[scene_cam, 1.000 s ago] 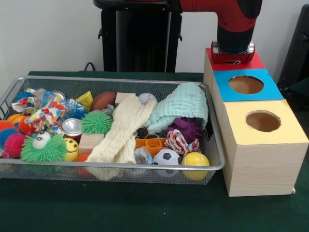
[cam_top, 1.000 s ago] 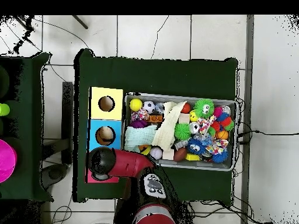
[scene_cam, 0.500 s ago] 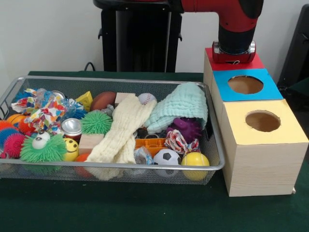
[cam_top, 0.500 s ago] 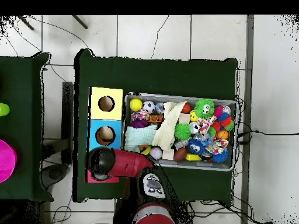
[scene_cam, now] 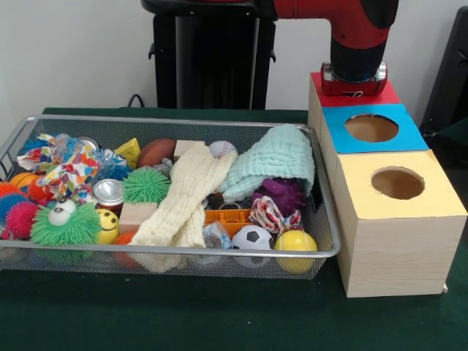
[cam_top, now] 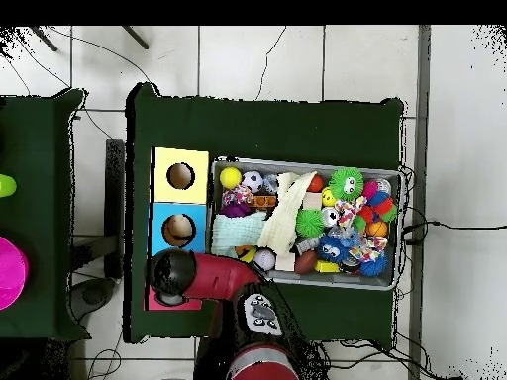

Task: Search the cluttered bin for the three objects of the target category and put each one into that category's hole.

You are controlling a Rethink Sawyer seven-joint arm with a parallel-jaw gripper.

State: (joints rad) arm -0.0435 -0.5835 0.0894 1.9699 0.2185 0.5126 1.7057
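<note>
A wire mesh bin (scene_cam: 183, 251) holds mixed clutter: a yellow ball (scene_cam: 295, 242), a small soccer ball (scene_cam: 252, 237), a baseball (scene_cam: 222, 148), a brown football (scene_cam: 156, 151), a cream cloth (scene_cam: 189, 197), a mint cloth (scene_cam: 274, 161), spiky toys (scene_cam: 146, 185), a metal can (scene_cam: 109, 194) and wooden blocks (scene_cam: 137, 216). Beside it stands a wooden box with a yellow hole panel (scene_cam: 398, 183), a blue hole panel (scene_cam: 372, 128) and a red panel (scene_cam: 387, 93). The arm's wrist (scene_cam: 353, 73) sits down on the red panel and hides the gripper below it. In the overhead view the arm's end (cam_top: 170, 274) covers the red panel.
The box's wall (scene_cam: 395, 256) stands tight against the bin's right end. Green cloth covers the table (scene_cam: 219, 314). The black pedestal (scene_cam: 212, 58) rises behind the bin. In the overhead view the bin (cam_top: 307, 162) lies right of the box, and a second green table (cam_top: 35, 208) stands at the left.
The arm's end stays over the red panel, shifted only very slightly. Nothing in the bin has moved.
</note>
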